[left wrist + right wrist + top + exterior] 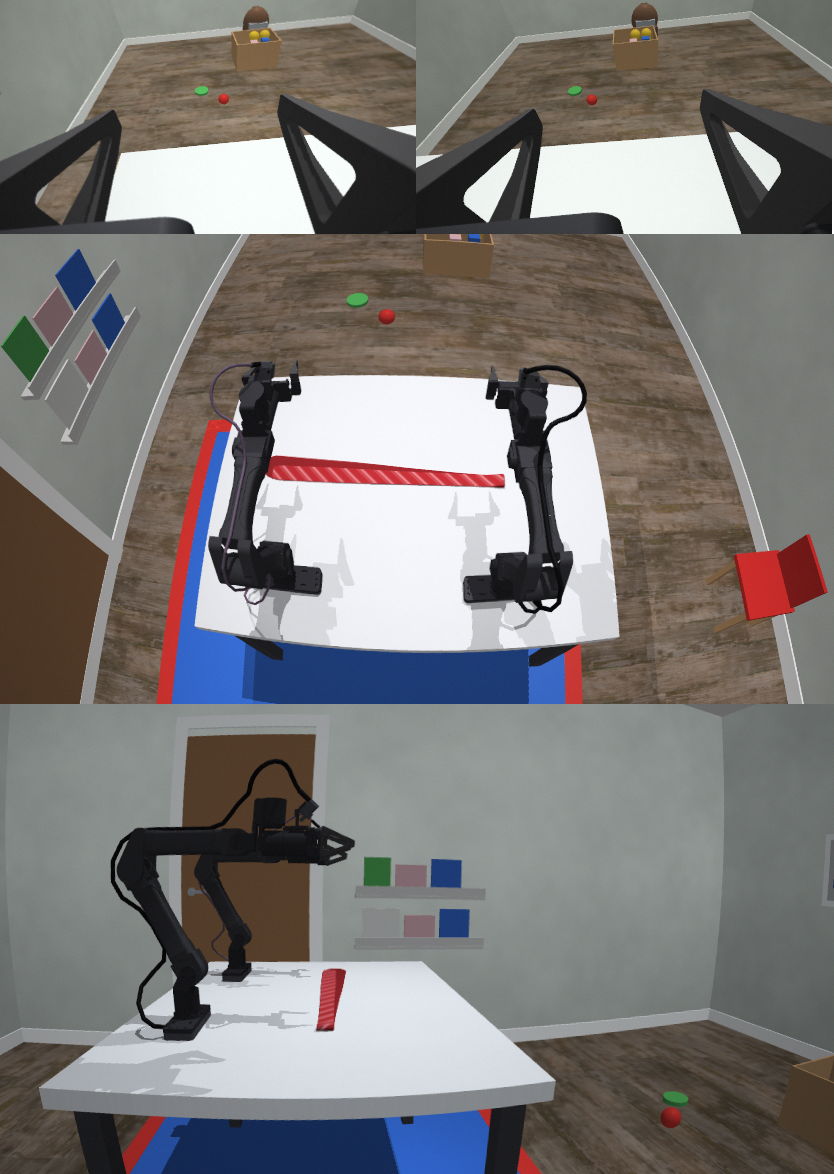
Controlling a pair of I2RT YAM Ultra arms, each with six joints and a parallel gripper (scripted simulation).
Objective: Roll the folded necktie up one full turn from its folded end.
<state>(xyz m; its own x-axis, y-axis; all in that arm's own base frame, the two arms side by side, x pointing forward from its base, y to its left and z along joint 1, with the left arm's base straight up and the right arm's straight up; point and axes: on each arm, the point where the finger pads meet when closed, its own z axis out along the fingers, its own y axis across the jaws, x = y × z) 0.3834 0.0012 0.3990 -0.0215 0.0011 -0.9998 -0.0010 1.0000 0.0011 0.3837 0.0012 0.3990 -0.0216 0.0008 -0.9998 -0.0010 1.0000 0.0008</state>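
The red necktie (385, 476) (327, 995) lies across the table (396, 420) (408, 1060) as a long, narrow strip. Its pale-striped part lies beside a plain dark red wedge. In the top view its left end is broader and rounded; its right end is narrow and squared. No roll shows; I cannot tell for certain which end is folded. My left gripper (276, 371) (197, 110) is open and empty, high beyond the broad end. My right gripper (515, 372) (349, 849) (618, 108) is open and empty, high beyond the narrow end. Neither touches the tie. Neither wrist view shows it.
The left arm (249, 485) passes above the table beside the tie's broad end. The right arm (534, 485) passes just right of its narrow end. A red ball (386, 316), a green disc (357, 299) and a box (458, 258) are on the floor beyond the table.
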